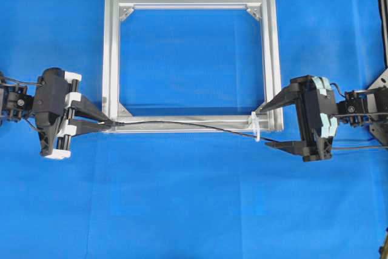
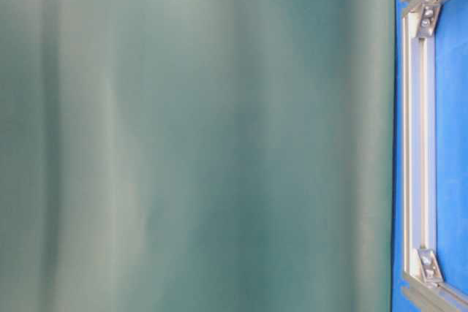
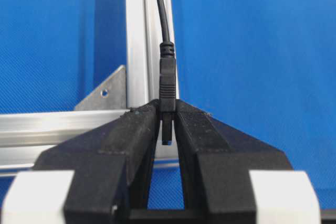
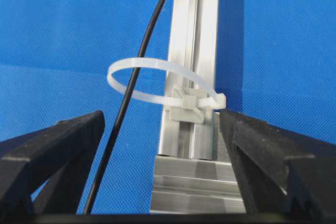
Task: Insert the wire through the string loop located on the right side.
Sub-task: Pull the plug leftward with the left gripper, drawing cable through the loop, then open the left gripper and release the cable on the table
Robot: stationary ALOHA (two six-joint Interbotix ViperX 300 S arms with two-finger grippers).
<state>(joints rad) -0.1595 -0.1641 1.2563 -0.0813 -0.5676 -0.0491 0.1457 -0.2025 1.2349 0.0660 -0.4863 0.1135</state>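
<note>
Bright, even light is washing everything; soft shadows are sitting inside the silver aluminium frame (image 1: 191,62), and a blurry green-grey smear is blocking the table-level view.

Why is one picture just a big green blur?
In the table-level view something blurry, teal-green and out of focus fills most of the frame; only the silver aluminium frame on blue cloth looks sharp at the right edge. The other three views are clear.

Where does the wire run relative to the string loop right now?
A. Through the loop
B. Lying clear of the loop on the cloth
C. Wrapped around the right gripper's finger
A: in the right wrist view the wire passes through the string loop on the frame bar.
</note>
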